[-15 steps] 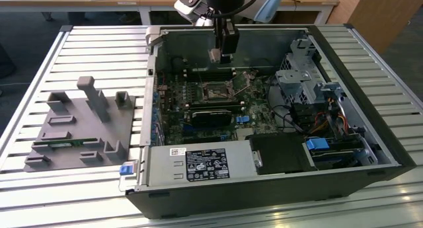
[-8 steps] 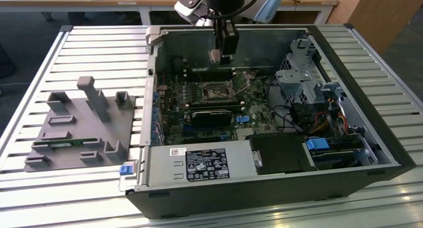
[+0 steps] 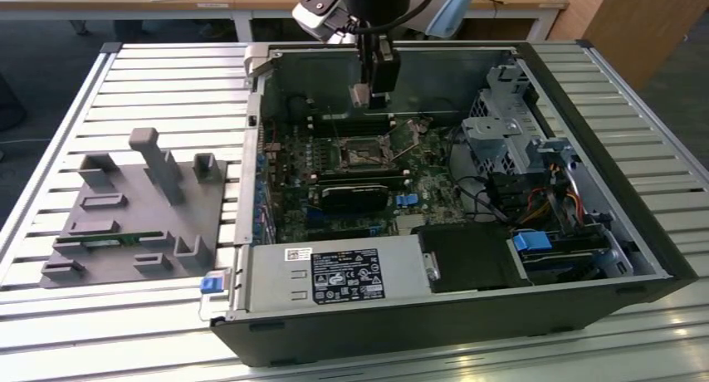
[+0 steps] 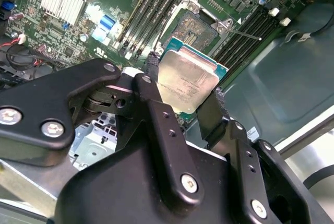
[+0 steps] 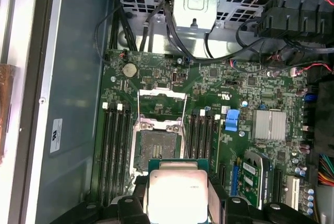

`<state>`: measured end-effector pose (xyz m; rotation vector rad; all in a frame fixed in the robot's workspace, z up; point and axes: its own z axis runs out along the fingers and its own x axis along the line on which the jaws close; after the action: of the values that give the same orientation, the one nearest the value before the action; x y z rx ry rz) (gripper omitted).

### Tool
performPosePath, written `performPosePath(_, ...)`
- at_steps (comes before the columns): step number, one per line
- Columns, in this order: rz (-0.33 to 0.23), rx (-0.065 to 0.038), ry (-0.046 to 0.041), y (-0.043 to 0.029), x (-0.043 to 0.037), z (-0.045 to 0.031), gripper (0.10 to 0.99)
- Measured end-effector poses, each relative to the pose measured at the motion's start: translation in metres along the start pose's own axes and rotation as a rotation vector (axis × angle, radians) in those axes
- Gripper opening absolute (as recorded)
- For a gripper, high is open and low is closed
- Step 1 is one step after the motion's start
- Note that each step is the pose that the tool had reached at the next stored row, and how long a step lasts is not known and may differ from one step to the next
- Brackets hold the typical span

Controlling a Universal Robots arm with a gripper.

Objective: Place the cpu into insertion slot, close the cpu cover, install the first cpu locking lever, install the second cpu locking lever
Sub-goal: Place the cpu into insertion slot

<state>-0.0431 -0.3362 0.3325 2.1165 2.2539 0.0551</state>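
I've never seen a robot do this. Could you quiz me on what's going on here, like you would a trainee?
1. True or false: the cpu already sits in the socket.
2. The cpu cover is: A) shut over the socket, B) swung open, C) taken right off.
3. Fill in: the socket is on the green ____ inside the computer case.
Key: 1. False; the gripper holds it clear of the empty socket. 2. B. 3. Motherboard.
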Motion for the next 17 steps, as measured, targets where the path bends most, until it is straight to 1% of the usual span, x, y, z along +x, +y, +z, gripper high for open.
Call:
performPosePath(9,0.000,0.000,-0.0002,-0.0002,0.0001,0.0045,0.541)
performPosePath(17,0.000,0.000,-0.0001,-0.0003,0.0001,0.0057,0.541)
